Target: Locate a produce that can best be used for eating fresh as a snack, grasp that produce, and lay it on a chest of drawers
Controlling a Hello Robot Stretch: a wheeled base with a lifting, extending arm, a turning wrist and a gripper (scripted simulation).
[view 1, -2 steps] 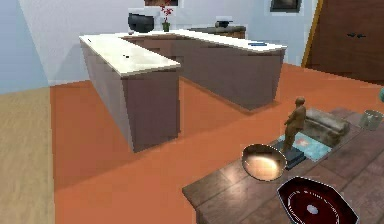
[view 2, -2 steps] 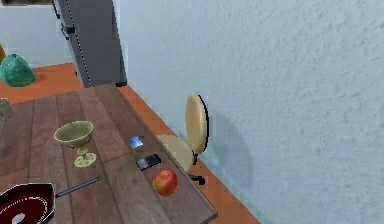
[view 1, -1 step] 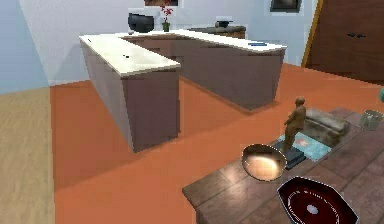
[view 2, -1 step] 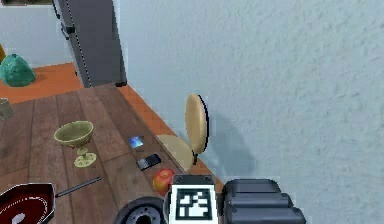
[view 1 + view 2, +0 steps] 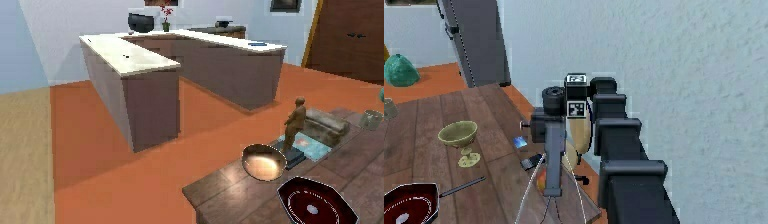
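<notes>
So my arm (image 5: 624,165) reaches out over the wooden counter (image 5: 444,115) because that's where the snack candidate is: a red-orange, round lump (image 5: 581,132) just behind my jaws. That's probably the produce, though the shape's too mushy to swear by. With the counter right behind it, I honestly can't tell whether the jaws have hold of anything. The green goblet (image 5: 462,140) and dark red bowl (image 5: 409,205) stand off to one side, out of my reach line, which is nice.

The dark red bowl (image 5: 315,200) was cut off at the near edge. The arm (image 5: 624,150) hid part of a pale object (image 5: 580,135); whether the gripper (image 5: 552,165) held anything was unclear.
</notes>
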